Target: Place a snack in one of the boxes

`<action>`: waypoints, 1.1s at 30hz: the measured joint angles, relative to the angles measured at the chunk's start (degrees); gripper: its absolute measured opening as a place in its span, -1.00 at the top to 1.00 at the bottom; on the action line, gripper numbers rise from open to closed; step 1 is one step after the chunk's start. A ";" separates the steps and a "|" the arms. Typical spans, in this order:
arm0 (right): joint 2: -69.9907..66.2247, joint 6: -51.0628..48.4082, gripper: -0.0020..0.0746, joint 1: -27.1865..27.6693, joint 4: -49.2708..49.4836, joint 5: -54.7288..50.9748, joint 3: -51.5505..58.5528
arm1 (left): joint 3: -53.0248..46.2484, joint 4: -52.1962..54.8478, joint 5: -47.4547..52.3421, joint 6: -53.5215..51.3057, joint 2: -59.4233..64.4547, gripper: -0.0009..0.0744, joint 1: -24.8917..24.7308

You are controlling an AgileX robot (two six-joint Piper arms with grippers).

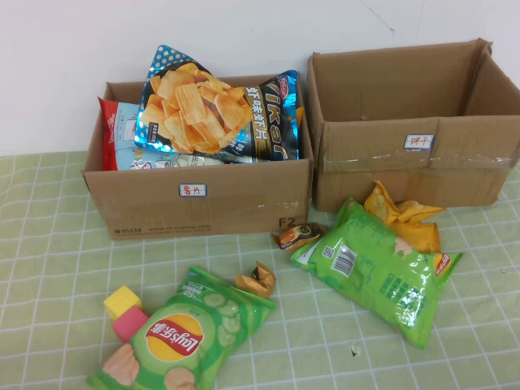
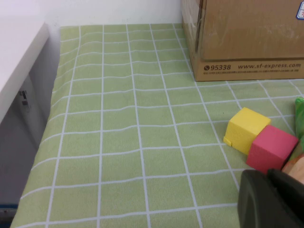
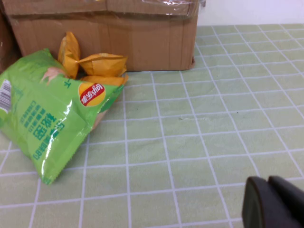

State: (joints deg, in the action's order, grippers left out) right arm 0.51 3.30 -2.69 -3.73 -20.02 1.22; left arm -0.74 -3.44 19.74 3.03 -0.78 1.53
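Beside both tools, left [image 2: 273,199] and right [image 3: 273,204], lies open tablecloth [image 2: 118,142].

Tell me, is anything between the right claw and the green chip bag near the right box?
Nothing visible: only bare tablecloth lies between the right claw and the green chip bag. The left claw sits near the blocks.

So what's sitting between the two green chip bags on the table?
In the high view, a small orange wrapped snack by the front Lay's bag and a dark one near the right green bag; otherwise bare cloth.
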 joint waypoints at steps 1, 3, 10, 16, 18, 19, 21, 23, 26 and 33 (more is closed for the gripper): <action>0.00 0.00 0.95 0.00 0.00 0.00 0.00 | 0.00 0.00 0.00 0.00 0.00 0.98 0.00; 0.00 0.00 0.95 0.00 0.00 0.00 0.00 | 0.00 0.00 0.00 0.00 0.00 0.98 0.00; 0.00 0.00 0.95 0.00 0.00 0.00 0.00 | 0.00 0.00 0.00 0.00 0.00 0.98 0.00; 0.00 0.00 0.95 0.00 0.00 0.00 0.00 | 0.00 0.00 0.00 0.00 0.00 0.98 0.00; 0.00 0.00 0.95 0.00 0.00 0.00 0.00 | 0.00 0.00 0.00 0.00 0.00 0.98 0.00; 0.00 0.00 0.95 0.00 0.00 0.00 0.00 | 0.00 0.00 0.00 0.00 0.00 0.98 0.00; 0.00 0.00 0.95 0.00 0.00 0.00 0.00 | 0.00 0.00 0.00 0.00 0.00 0.98 0.00; 0.00 0.00 0.95 0.00 0.00 0.00 0.00 | 0.00 0.00 0.00 -0.13 0.00 0.98 0.00; 0.00 0.00 0.95 0.00 0.00 0.00 0.00 | 0.00 0.00 0.00 -0.13 0.00 0.98 0.00; 0.00 0.00 0.95 0.00 0.26 2.77 0.37 | 0.00 0.00 -0.76 -0.13 0.00 0.98 0.00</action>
State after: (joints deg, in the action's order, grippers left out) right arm 0.51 3.30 -2.69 -3.47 -17.25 1.59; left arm -0.74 -3.44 18.98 2.90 -0.78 1.53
